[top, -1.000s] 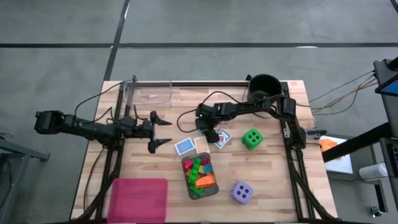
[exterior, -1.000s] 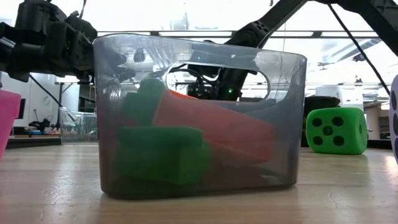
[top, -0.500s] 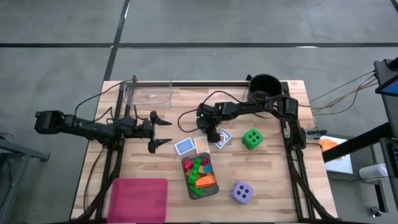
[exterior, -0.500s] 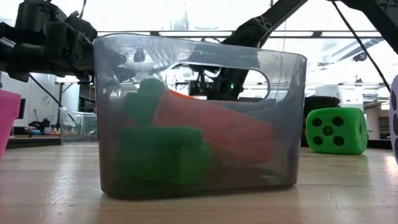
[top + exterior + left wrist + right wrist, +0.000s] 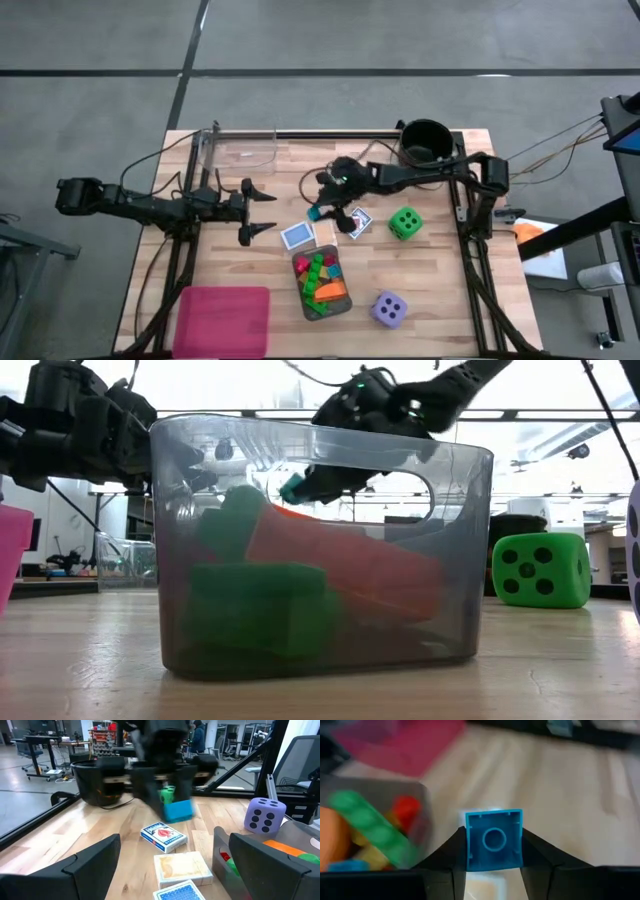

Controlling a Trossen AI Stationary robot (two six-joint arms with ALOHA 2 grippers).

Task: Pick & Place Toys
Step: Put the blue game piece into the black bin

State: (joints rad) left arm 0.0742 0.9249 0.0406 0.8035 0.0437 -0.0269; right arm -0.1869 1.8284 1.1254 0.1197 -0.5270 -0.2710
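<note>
My right gripper (image 5: 318, 211) hangs over the middle of the table, shut on a small blue block (image 5: 494, 840). The same block (image 5: 177, 811) shows above the flat cards (image 5: 164, 835) in the left wrist view. The grey tray (image 5: 343, 303) nearer the front edge holds green, orange, red and yellow blocks. A green die (image 5: 404, 222) rests on the table right of the cards, and a purple die (image 5: 388, 310) right of the tray. My left gripper (image 5: 265, 212) waits open at the left, pointing level toward the cards. My right gripper pinches the blue block by two opposite side walls (image 5: 468, 845) between its two fingers (image 5: 536, 851). The block's hollow underside faces the wrist. The fingers slant downward, toward the table's left side. The block hangs clear of the table, above the cards.
A black round bucket (image 5: 425, 140) stands at the far right corner and a clear box (image 5: 240, 150) at the far left. A pink bin stands at the near left corner. Three cards (image 5: 296, 235) lie between the grippers and the tray.
My right gripper has risen from the table beside the cards with the blue block, which is now lifted clear. It has tipped from pointing steeply down to slanting, and its fingertips have swung toward the table's left.
</note>
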